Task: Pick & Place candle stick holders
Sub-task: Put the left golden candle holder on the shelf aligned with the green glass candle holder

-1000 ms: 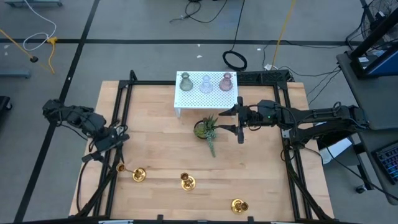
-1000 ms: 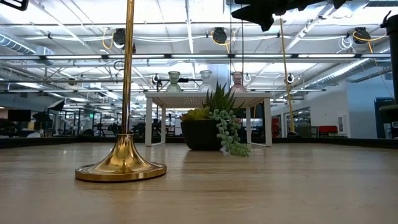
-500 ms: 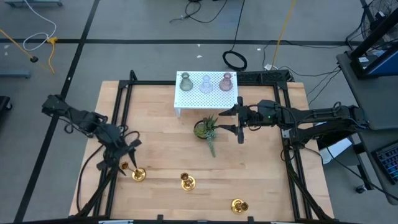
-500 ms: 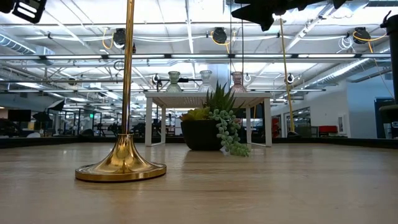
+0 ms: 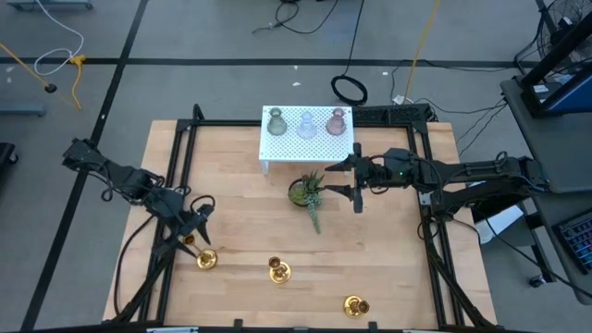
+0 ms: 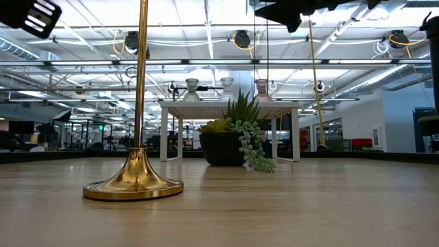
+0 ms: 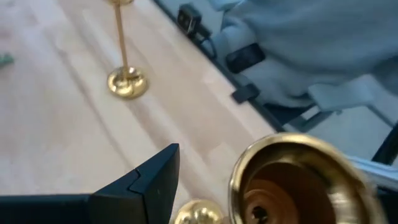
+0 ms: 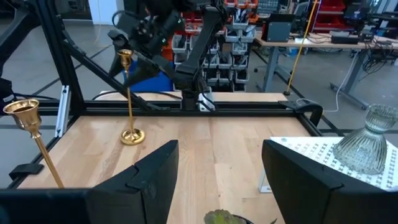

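- While the left gripper (image 5: 191, 225) hovered, fingers apart, above the brass candlestick (image 5: 204, 260) near the table's (image 5: 388, 268) left edge, nothing was held.
- Right gripper (image 5: 355, 178) waited open beside the potted succulent (image 5: 307, 193).

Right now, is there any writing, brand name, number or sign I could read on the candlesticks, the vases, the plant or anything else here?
None can be read.
The three shiny gold brass candlesticks: no markings visible.
The three glass vases on the white perforated stand: plain.
The green potted plant: no label.
The light wooden table: bare wood.
Shelves and bins in the room behind: anything printed there is too small to read.
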You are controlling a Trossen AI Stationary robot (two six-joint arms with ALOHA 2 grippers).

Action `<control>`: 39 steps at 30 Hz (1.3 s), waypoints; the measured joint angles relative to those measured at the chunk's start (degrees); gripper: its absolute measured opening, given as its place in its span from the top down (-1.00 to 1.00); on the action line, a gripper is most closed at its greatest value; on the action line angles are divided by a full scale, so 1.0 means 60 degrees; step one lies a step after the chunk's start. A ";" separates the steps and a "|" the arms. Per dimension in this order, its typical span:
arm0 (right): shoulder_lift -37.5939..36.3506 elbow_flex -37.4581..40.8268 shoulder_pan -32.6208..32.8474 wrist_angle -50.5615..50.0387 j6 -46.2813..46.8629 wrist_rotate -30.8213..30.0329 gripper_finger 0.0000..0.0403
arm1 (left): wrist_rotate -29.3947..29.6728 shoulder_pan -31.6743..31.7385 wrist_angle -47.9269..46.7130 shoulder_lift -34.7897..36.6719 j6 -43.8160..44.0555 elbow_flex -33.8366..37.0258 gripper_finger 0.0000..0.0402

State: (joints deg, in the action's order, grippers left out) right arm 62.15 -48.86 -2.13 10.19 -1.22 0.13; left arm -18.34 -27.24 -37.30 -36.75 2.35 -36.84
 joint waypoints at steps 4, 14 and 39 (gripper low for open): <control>0.0004 0.0000 -0.0004 0.0223 -0.0174 0.0002 -0.12 | -0.0037 -0.0003 -0.0475 0.0004 -0.0055 0.0000 -0.17; 0.0004 0.0004 -0.0004 0.0377 -0.0199 0.0002 -0.12 | 0.0075 -0.0004 -0.0280 0.0000 0.0601 0.0000 -0.17; 0.0004 0.0004 -0.0004 0.0371 -0.0199 0.0002 -0.12 | 0.0341 0.0000 -0.0725 0.0000 0.0047 0.0000 0.79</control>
State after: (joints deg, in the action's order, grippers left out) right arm 62.17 -48.84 -2.15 12.41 -2.42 0.14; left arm -16.29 -27.24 -41.65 -36.75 2.63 -36.84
